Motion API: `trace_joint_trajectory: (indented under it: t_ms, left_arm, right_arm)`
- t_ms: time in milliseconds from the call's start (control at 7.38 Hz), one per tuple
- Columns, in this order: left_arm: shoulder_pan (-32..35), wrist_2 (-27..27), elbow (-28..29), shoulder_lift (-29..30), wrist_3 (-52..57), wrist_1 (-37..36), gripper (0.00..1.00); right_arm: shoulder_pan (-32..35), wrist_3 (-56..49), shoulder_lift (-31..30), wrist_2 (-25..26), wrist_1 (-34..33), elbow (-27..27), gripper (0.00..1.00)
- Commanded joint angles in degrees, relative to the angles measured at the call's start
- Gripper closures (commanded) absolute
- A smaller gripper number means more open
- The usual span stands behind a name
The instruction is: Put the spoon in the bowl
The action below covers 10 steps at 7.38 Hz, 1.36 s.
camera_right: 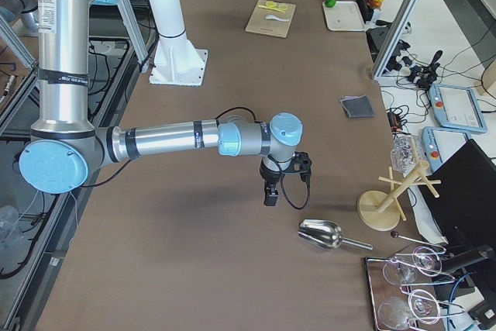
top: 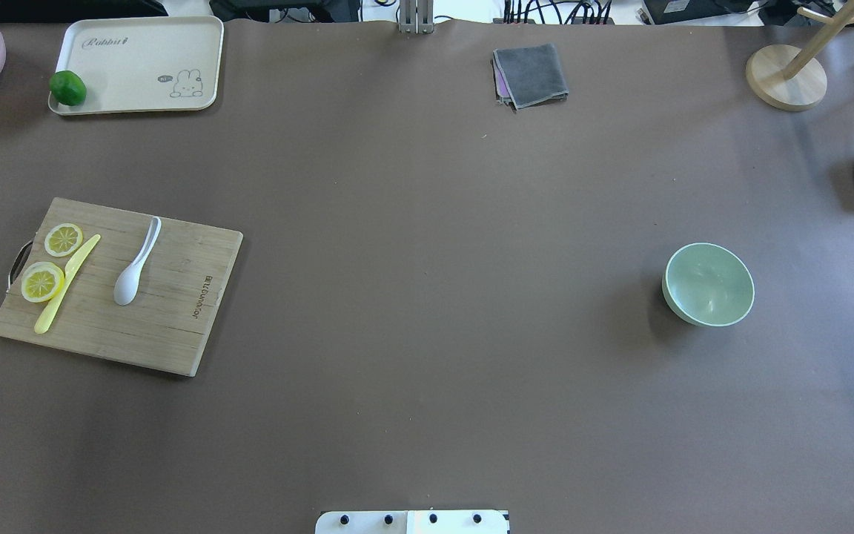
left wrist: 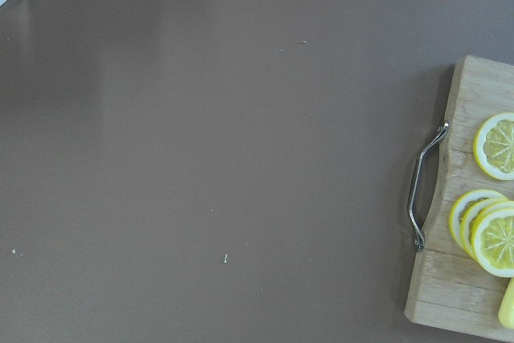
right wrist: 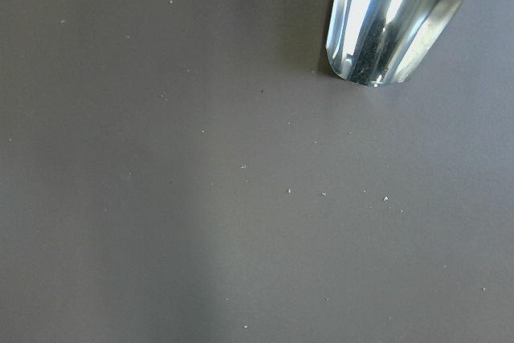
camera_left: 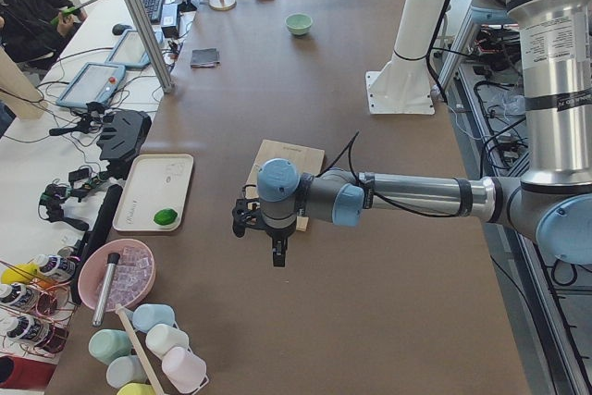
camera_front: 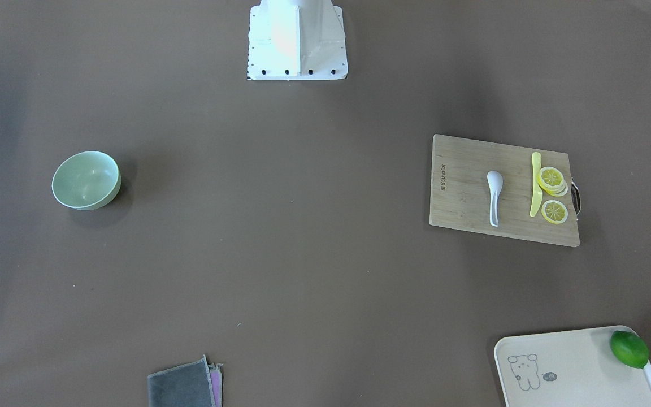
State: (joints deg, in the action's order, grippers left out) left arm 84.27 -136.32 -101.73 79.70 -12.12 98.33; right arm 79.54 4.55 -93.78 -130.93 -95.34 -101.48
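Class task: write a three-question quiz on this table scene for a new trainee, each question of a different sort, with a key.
1. True or false: the spoon lies in the bowl.
2. What does the spoon rest on? A) tray B) cutting board C) cloth
3. Fill in: the yellow ____ lies between the spoon and the lemon slices.

Key: 1. False. 2. B. 3. knife.
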Motion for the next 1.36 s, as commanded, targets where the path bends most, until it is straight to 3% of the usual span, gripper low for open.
trace_joint_trajectory:
  t_ms: [0,949,1220]
  left_arm:
    - [0.0,0.1,0.0,0.0,0.0,0.0,0.02]
    - [0.3,0.1,-0.1,-0.8,0.4,0.3,0.02]
    - [0.3,2.2,-0.1,-0.9,0.5,1.6,0.02]
  right_arm:
    - [0.0,0.3,0.1,0.2,0.2,0.0,0.0]
    - [-0.2,0.5,-0.1,-0.3,0.2,0.6,0.0]
    - [-0.2,0.5,0.2,-0.2,0.2,0.5,0.0]
